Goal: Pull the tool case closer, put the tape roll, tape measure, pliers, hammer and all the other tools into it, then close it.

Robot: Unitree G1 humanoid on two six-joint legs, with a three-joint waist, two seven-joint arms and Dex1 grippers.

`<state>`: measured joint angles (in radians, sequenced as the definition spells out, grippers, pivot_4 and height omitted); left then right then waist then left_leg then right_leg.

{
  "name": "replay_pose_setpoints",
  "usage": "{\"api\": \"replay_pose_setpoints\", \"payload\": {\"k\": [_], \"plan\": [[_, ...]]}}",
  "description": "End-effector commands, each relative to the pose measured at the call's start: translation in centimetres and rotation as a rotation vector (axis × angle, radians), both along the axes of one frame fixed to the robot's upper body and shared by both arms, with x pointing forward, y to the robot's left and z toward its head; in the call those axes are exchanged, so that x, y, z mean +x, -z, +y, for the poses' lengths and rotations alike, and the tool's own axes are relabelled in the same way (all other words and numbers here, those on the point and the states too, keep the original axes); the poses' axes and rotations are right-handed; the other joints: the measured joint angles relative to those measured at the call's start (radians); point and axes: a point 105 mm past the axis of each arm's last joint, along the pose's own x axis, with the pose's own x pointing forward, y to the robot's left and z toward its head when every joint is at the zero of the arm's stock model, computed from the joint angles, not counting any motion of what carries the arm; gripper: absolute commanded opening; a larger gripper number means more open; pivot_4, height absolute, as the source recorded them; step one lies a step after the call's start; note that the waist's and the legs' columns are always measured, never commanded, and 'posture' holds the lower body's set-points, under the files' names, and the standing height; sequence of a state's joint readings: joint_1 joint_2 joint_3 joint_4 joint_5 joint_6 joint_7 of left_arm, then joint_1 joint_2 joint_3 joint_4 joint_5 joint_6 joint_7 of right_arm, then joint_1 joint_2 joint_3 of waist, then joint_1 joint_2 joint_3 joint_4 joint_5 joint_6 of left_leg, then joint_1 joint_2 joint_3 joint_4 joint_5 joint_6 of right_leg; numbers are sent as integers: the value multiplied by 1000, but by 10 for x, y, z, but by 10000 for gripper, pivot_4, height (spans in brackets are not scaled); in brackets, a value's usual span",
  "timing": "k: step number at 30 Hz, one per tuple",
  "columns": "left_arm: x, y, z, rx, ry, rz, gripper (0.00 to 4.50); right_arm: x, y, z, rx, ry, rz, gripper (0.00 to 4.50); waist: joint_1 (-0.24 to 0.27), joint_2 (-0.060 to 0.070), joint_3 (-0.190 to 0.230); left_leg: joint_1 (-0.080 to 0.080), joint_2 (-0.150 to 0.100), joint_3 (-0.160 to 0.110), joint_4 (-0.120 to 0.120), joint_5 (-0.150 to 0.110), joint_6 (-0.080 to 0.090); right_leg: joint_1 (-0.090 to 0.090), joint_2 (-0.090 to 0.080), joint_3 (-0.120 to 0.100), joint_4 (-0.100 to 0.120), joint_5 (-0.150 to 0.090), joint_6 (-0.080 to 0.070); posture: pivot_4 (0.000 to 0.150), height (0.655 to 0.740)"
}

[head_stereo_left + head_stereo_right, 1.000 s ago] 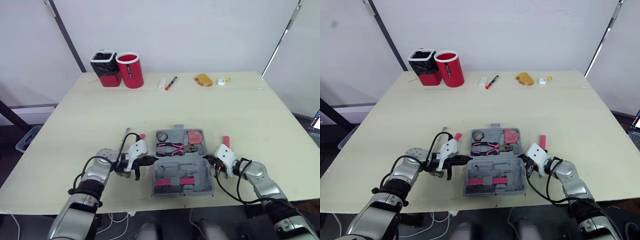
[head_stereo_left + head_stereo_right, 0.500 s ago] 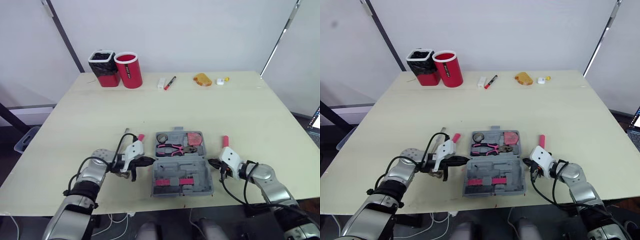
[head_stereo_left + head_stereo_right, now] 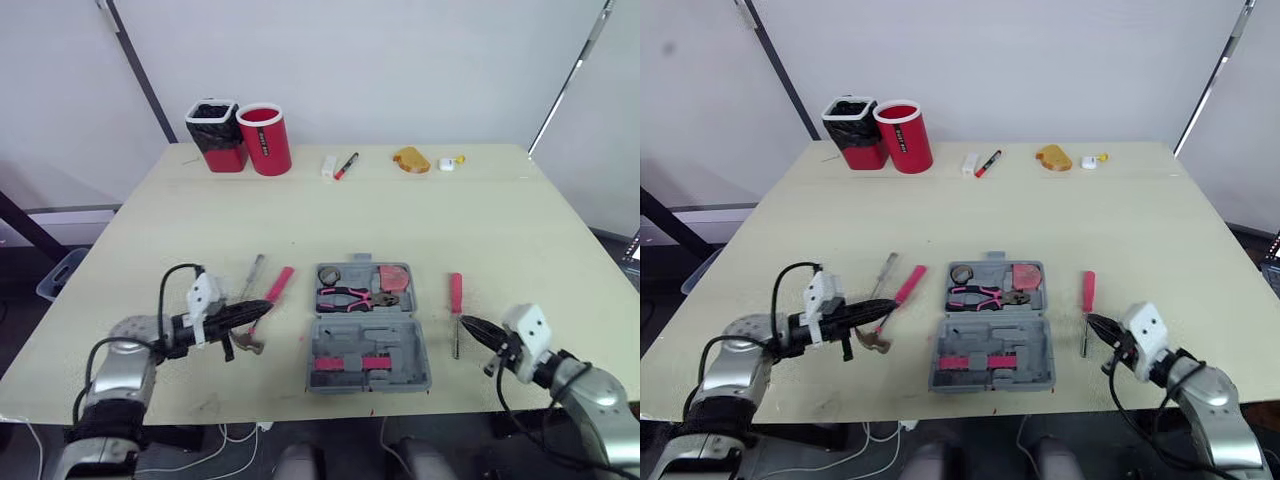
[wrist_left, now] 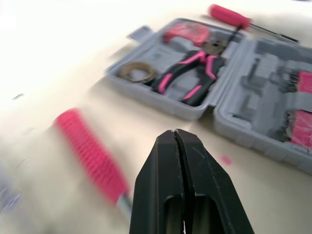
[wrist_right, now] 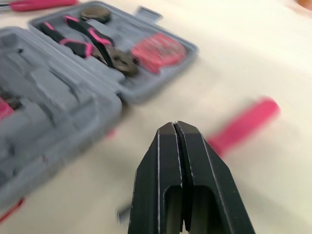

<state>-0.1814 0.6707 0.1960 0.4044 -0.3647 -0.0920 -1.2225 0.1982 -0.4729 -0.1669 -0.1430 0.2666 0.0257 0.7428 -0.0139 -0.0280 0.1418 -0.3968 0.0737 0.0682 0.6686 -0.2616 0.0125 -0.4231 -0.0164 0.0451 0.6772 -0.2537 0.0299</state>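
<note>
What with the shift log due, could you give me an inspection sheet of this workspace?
Surface: table pale, flat.
Job's things: tool case open, holding pliers, tape roll, tape measure; hammer left of it, screwdriver right.
Clutter: red cup, lined bin, marker at far edge.
Grippers: left gripper and right gripper shut, empty.
Cables: black cable loops over the left arm.
Surroundings: white wall behind.

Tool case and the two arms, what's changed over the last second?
Both backed off the tool case: the left end effector went out left, the right end effector out right, both shut, holding nothing. The case stayed open and in place; hammer and screwdriver still lie outside it.
</note>
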Motion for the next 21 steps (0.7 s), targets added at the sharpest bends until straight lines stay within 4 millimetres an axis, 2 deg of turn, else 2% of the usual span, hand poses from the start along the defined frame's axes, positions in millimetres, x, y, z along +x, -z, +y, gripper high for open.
{"api": "replay_pose_setpoints", "payload": {"k": [1, 4, 5, 7, 8, 11, 14, 15, 16, 21], "plan": [[-9, -9, 28, -27, -130, -44, 648, -11, -13, -17, 20, 79, -84, 0, 0, 0, 0, 0, 0, 0, 0, 0, 0, 0, 0, 0, 0, 0, 0, 1500, 7400], [-24, -1, 43, -34, -202, -16, 648, -26, -7, -32, 25, 141, -87, 0, 0, 0, 0, 1, 0, 0, 0, 0, 0, 0, 0, 0, 0, 0, 0, 1500, 7400], [-29, 2, 46, -32, -219, -8, 2963, -30, -7, -37, 29, 160, -90, 0, 0, 0, 0, 1, 0, 1, 0, 0, 0, 0, -1, 0, 0, 0, 0, 1500, 7400], [-39, 6, 55, -36, -266, 7, 7224, -42, -5, -45, 34, 185, -84, 5131, 0, 0, 0, 1, 0, 1, -1, 0, 0, 0, -1, 0, 0, 0, 0, 1500, 7400], [-42, 6, 58, -39, -279, 12, 11190, -45, -5, -47, 35, 188, -81, 7945, 1, 0, 0, 1, 0, 1, -1, 0, 0, 0, -1, 0, -1, -2, -2, 1500, 7400], [-60, 16, 73, -35, -346, 50, 25995, -64, -2, -57, 53, 219, -66, 23315, 2, 0, 0, 1, 0, 1, 0, 0, 0, 0, -2, 0, -1, -4, -1, 1500, 7400], [-76, 26, 86, -29, -405, 92, 38043, -81, 3, -64, 75, 253, -42, 36331, 1, 0, 0, 2, 0, 1, -2, 0, 0, 0, -2, 0, -1, -4, -1, 1500, 7400], [-80, 28, 89, -26, -419, 97, 43528, -85, 4, -66, 80, 262, -35, 40855, 1, 0, 0, 2, 1, 1, -2, 0, 0, 0, -2, 0, -2, -5, -1, 1500, 7400], [-83, 29, 90, -26, -430, 104, 45000, -89, 5, -69, 85, 271, -29, 44624, 1, 0, 0, 2, 1, 1, -2, 0, 0, 0, -2, 0, -2, -5, -1, 1500, 7400], [-96, 28, 99, -27, -472, 110, 45000, -104, 6, -81, 110, 306, -13, 44624, 2, 0, 0, 2, 3, 2, -2, 0, -1, 0, -5, 0, -2, -5, -1, 1500, 7400]]}}
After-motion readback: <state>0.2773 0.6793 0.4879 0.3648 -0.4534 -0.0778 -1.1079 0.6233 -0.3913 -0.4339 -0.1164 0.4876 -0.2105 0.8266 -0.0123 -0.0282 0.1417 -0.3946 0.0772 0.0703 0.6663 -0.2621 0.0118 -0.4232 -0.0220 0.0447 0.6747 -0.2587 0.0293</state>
